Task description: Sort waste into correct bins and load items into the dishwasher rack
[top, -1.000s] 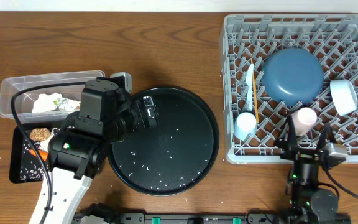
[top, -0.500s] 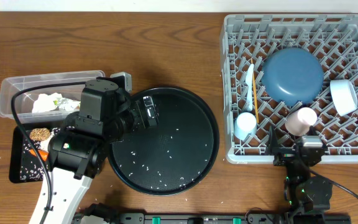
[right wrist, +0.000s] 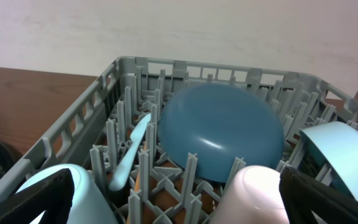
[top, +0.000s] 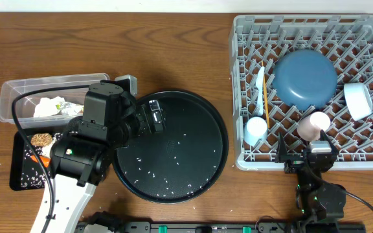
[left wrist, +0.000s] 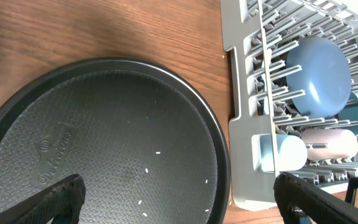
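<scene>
Above the round black tray (left wrist: 104, 124), my left pincer (left wrist: 176, 193) hangs spread wide and empty, rice grains (left wrist: 158, 152) scattered beneath it. My right pincer (right wrist: 176, 190) gapes equally wide at the near edge of the dishwasher rack (top: 303, 21), gripping nothing; inside the rack sit the dark blue bowl (top: 305, 79), pink cup (top: 315, 123), light blue cup (top: 256, 129), white bowl (top: 358, 100), white utensil (top: 259, 81) and chopstick (top: 265, 97). Crumpled paper (top: 47, 107) lies in the clear tub (top: 50, 83).

desk (top: 141, 45): brown wood grain, smooth
dishwasher rack (top: 303, 21): light grey matt plastic
round tray (left wrist: 104, 137): black, finely textured beneath me
bowl (right wrist: 219, 134): blue, glossy
</scene>
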